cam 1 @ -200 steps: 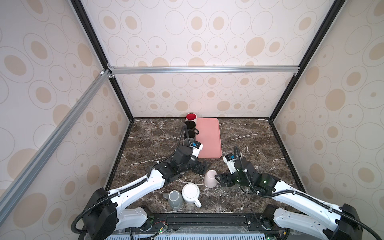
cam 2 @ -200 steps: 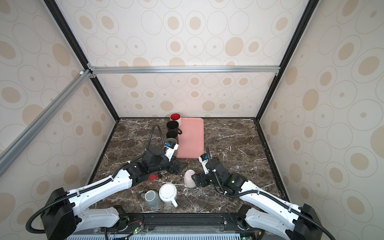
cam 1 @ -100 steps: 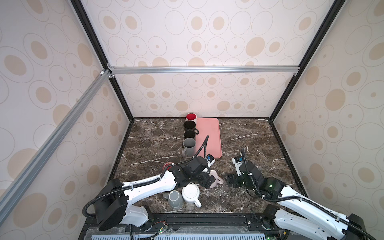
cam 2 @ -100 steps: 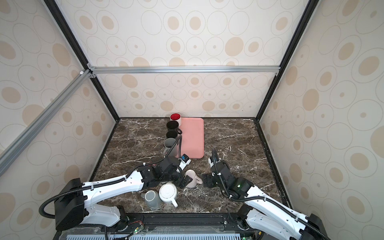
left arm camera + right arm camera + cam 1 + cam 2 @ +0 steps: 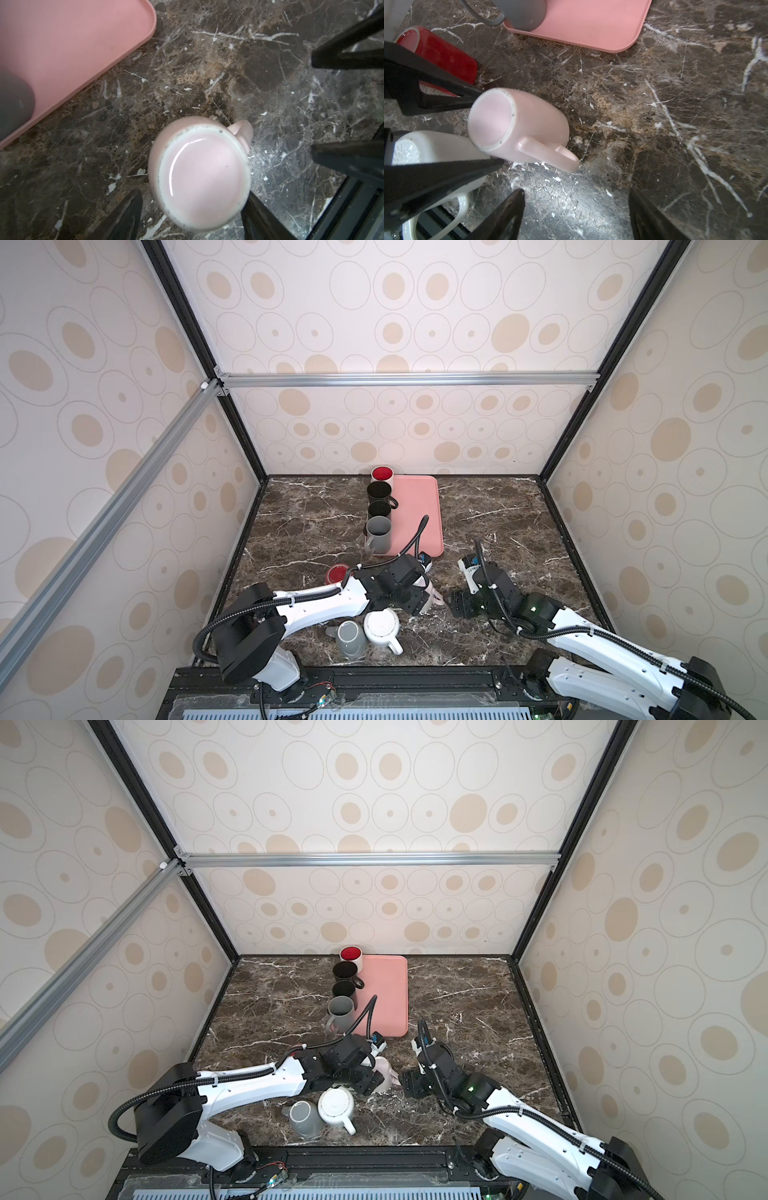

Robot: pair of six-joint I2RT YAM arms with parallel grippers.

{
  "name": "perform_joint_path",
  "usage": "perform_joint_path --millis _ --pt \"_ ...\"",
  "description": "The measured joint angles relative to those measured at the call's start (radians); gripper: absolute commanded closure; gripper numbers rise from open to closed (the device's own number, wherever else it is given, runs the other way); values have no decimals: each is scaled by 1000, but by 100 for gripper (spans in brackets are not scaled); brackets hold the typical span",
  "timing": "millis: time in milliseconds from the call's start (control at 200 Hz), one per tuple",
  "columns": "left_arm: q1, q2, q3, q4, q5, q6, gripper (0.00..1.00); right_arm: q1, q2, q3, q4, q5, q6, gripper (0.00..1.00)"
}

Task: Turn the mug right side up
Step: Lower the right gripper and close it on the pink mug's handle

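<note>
**Task object.** The pink mug (image 5: 434, 598) is on the marble worktop (image 5: 498, 510) near the front centre. It lies in front of the near edge of the pink tray (image 5: 419, 510) and does not touch it. The mug is inverted, and the left wrist view looks straight onto its base. The handle (image 5: 550, 153) points toward the right gripper (image 5: 454, 608).

**Left gripper.** The left gripper (image 5: 192, 195) sits over the mug with its jaws straddling the body. In the right wrist view, one finger (image 5: 446, 97) meets the wall just under the base ring. The other finger (image 5: 467, 168) meets the opposite side, beside the handle root. The left wrist view shows a thin strip of worktop between one finger and the mug wall. It cannot be told whether the jaws are actually clamping the mug.

**Right gripper.** It hangs low over the worktop, just to the right of the mug and apart from the handle. Its jaws stand open, with only bare worktop between the fingers (image 5: 508, 214).

**Surroundings.**
- A white mug (image 5: 380, 626) stands base up just in front of the left gripper.
- A front grey mug (image 5: 351, 639) stands just beside the white mug.
- A red mug (image 5: 336, 572) stands behind the left arm.
- Four mugs are lined up open end up along the tray's left edge:
  - a tray grey mug (image 5: 379, 535), nearest
  - two black mugs (image 5: 379, 501)
  - a red-lined mug (image 5: 382, 475), at the back
</note>
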Motion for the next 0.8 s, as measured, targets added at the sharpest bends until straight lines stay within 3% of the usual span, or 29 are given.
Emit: perform_joint_path --millis 285,470,800 --pt "94 -4 5 0 -20 0 30 0 103 -2 62 -58 -15 25" --pt "101 -33 5 3 -15 -2 30 0 205 4 173 -103 -57 24" --pt "101 -198 5 -4 -45 -29 18 -6 426 129 258 -103 -171 44"
